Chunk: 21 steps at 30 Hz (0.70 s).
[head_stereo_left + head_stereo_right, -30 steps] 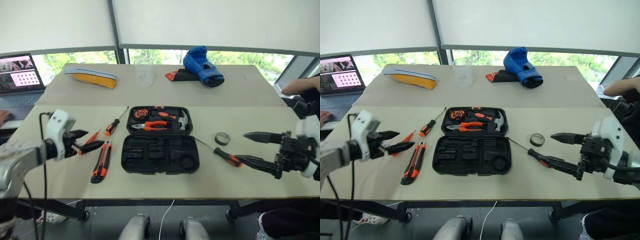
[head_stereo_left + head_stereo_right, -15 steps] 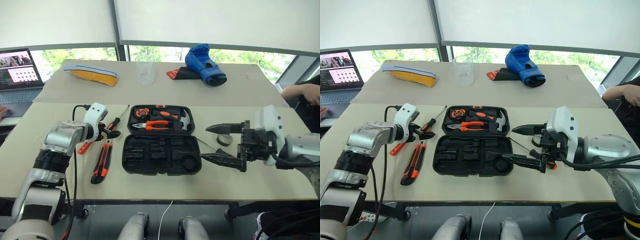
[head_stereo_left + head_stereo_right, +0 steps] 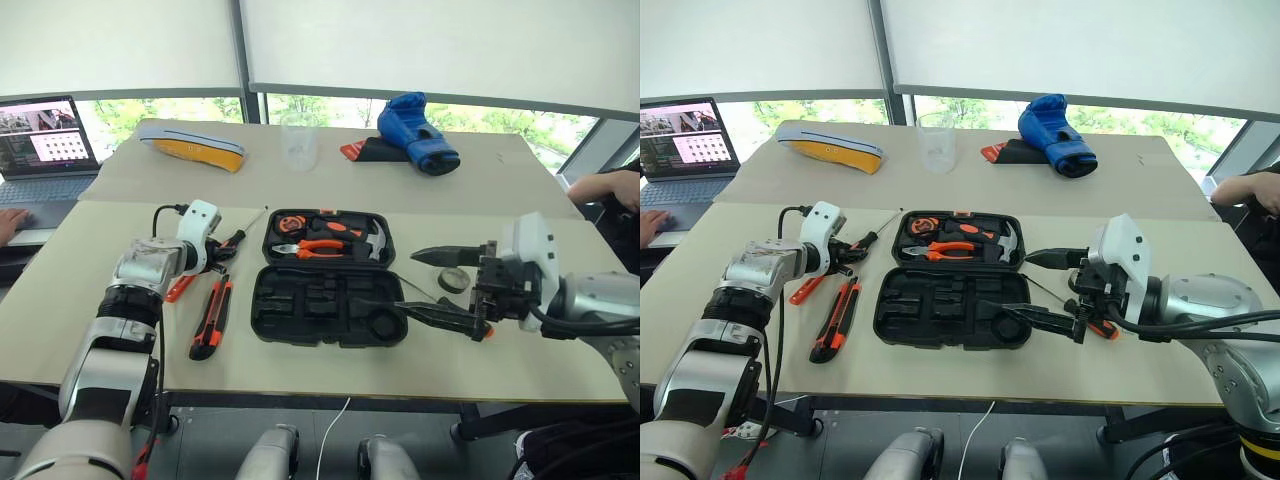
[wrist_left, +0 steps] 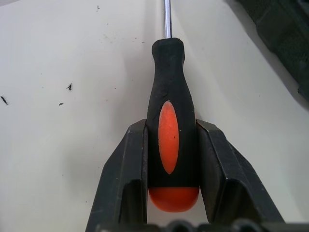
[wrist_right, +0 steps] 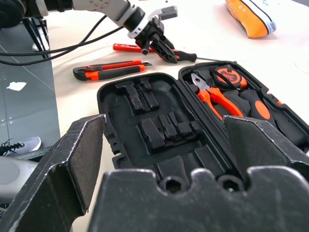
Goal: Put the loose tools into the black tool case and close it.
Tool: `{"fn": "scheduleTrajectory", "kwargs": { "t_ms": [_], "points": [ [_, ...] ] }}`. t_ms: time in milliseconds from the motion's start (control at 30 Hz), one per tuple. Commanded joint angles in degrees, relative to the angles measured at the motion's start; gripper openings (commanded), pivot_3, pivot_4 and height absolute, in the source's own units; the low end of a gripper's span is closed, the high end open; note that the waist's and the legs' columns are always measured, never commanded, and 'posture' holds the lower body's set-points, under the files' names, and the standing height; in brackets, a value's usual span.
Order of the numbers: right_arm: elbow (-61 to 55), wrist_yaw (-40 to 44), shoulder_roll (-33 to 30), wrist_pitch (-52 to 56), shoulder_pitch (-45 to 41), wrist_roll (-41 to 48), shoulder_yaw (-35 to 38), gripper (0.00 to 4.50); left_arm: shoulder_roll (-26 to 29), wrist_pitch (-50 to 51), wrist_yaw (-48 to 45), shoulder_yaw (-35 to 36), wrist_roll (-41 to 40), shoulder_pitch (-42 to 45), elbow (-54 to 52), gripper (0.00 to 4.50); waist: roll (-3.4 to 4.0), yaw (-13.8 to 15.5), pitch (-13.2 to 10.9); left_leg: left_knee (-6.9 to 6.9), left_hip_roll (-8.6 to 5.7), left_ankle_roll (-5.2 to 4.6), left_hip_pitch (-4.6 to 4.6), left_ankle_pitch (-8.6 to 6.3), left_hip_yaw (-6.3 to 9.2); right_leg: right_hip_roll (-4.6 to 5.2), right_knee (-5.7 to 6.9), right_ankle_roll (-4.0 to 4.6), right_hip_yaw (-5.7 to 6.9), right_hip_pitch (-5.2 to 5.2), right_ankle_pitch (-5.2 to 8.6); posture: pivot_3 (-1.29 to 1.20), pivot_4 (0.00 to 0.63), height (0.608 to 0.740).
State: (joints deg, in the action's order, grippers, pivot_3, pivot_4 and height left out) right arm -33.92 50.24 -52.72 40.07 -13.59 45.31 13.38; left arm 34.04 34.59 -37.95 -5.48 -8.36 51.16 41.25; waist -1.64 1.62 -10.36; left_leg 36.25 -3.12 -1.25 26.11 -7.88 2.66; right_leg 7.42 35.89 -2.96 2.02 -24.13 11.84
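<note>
**Left gripper clamped on a screwdriver beside the open case**

The left gripper point(image 4: 171, 159) has its two black fingers point(image 4: 125, 179) pressed against both sides of the handle of a black-and-orange screwdriver point(image 4: 170, 125), so it is gripping that tool (the steel shaft runs away from the handle across the pale table point(image 3: 60, 300)). In the head views this gripper point(image 3: 222, 252) sits just left of the black tool case point(image 3: 325, 305), near the lid half.

The case lies open and flat near the middle of the table. Its near half shows bare moulded slots; its far half holds orange-handled pliers point(image 3: 320, 248) and a steel hammer point(image 3: 376, 240).

Left of the case, the orange-and-black utility knife point(image 3: 212, 316) lies lengthwise, just beside the case's near half. A small all-orange screwdriver point(image 3: 180, 288) lies further left of the knife, partly under the left arm.

The right gripper point(image 3: 440, 285) hovers to the right of the case with its fingers spread wide apart and nothing between them. Its lower finger reaches over the case's right edge. Behind it, right of the case, sits the small dark tape roll point(image 3: 455, 279), and the second black-and-orange screwdriver point(image 3: 1102, 327) lies partly hidden by this gripper.

Beyond the case, on the far table, stand a clear cup point(image 3: 299, 141), a blue boxing glove point(image 3: 417, 132) and a yellow shoe point(image 3: 192, 148). A laptop point(image 3: 40, 150) is far left of the case.
</note>
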Motion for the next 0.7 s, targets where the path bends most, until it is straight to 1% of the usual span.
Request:
{"fn": "scheduleTrajectory", "kwargs": {
  "t_ms": [33, 133, 167, 233, 267, 333, 400, 467, 500, 600, 700],
  "points": [
    [-0.43, -0.21, -0.61, -0.62, 1.49, 0.34, 3.64, 4.5, 2.83, -2.31, -3.23, 3.22, -0.74, 2.56, -3.48, 0.89, -0.04, -0.07, -0.02, 0.01, 0.0, 0.0, 0.01, 0.0, 0.0, 0.0, 0.0, 0.0, 0.02, 0.0, 0.0, 0.0, 0.15, 0.74],
    [-0.42, -0.12, -1.02, 0.09, 3.03, 0.98, 4.72, 4.5, 4.41, -7.21, -8.6, 4.66, -2.23, 3.27, -7.12, 0.89, -0.09, -0.2, -0.05, 0.03, 0.01, 0.0, 0.07, 0.0, 0.0, -0.02, 0.0, 0.03, 0.03, -0.06, -0.02, 0.0, 0.15, 0.74],
    [-0.51, -0.07, -1.12, 0.24, 3.61, 1.26, 5.14, 4.5, 5.19, -11.11, -13.15, 4.35, -3.07, 2.67, -10.38, 0.89, -0.09, -0.22, -0.05, 0.04, 0.01, -0.01, 0.08, 0.01, 0.0, -0.02, -0.01, 0.04, 0.03, -0.07, -0.02, 0.0, 0.15, 0.74],
    [-0.93, -0.05, -1.26, -0.09, 4.77, 1.19, 5.87, 4.5, 6.89, -18.0, -23.39, 2.3, -4.42, 0.65, -17.74, 0.89, -0.11, -0.12, -0.07, 0.04, 0.01, -0.01, 0.12, 0.01, 0.0, -0.02, -0.06, 0.07, 0.02, -0.07, -0.04, 0.0, 0.15, 0.74],
    [-1.08, -0.13, -1.27, -0.29, 5.14, 1.1, 6.1, 4.5, 7.31, -20.02, -27.27, 1.32, -4.9, -0.16, -20.27, 0.89, -0.11, -0.08, -0.07, 0.03, 0.01, 0.0, 0.2, 0.01, 0.0, 0.01, -0.14, 0.27, 0.05, -0.08, -0.15, 0.0, 0.15, 0.74],
    [-1.26, -0.44, -1.18, -0.5, 5.49, 1.06, 6.27, 4.5, 7.42, -22.01, -31.81, -0.56, -4.79, -1.28, -22.66, 0.89, -0.06, 0.02, -0.04, 0.05, -0.01, 0.0, 0.2, 0.0, 0.0, 0.05, -0.2, 0.43, 0.02, -0.04, -0.24, 0.0, 0.15, 0.74],
    [-1.6, -0.83, -1.03, -0.61, 5.83, 1.03, 6.35, 4.5, 7.09, -24.46, -36.14, -3.4, -3.91, -2.85, -24.95, 0.89, -0.01, -0.06, -0.01, 0.03, -0.04, -0.02, 0.19, 0.0, -0.03, 0.07, -0.3, 0.4, -0.02, -0.01, -0.23, 0.0, 0.15, 0.74],
    [-2.06, -1.26, -0.85, -0.71, 6.34, 0.78, 6.41, 4.5, 6.78, -26.52, -39.72, -6.21, -2.73, -4.08, -25.38, 0.89, -0.01, -0.21, -0.02, 0.02, -0.02, -0.03, 0.18, 0.01, -0.03, 0.04, -0.28, 0.29, -0.01, -0.02, -0.16, 0.0, 0.15, 0.74],
    [-2.37, -1.68, -0.69, -0.66, 6.74, 0.65, 6.5, 4.5, 6.57, -28.15, -40.93, -7.7, -1.51, -4.38, -24.51, 0.89, -0.01, -0.3, -0.02, 0.02, 0.02, -0.27, 0.18, 0.16, -0.03, 0.01, -0.22, 0.27, 0.01, -0.04, -0.13, 0.0, 0.15, 0.74],
    [-3.4, -2.56, -0.42, -0.63, 7.94, 0.64, 6.85, 4.5, 6.16, -32.17, -42.04, -10.17, 1.79, -4.3, -20.63, 0.89, -0.04, -0.5, -0.04, 0.03, 0.07, -0.48, 0.19, 0.29, -0.03, -0.05, -0.16, 0.25, 0.03, -0.07, -0.09, 0.0, 0.15, 0.74],
    [-4.32, -3.37, -0.42, -0.47, 8.97, 1.01, 7.53, 4.5, 6.03, -35.54, -42.24, -10.98, 4.07, -3.5, -16.24, 0.89, -0.04, -0.67, -0.04, 0.03, 0.08, -0.49, 0.17, 0.29, -0.03, -0.04, -0.11, 0.18, 0.02, -0.08, -0.05, 0.0, 0.15, 0.74]
  ]
}}
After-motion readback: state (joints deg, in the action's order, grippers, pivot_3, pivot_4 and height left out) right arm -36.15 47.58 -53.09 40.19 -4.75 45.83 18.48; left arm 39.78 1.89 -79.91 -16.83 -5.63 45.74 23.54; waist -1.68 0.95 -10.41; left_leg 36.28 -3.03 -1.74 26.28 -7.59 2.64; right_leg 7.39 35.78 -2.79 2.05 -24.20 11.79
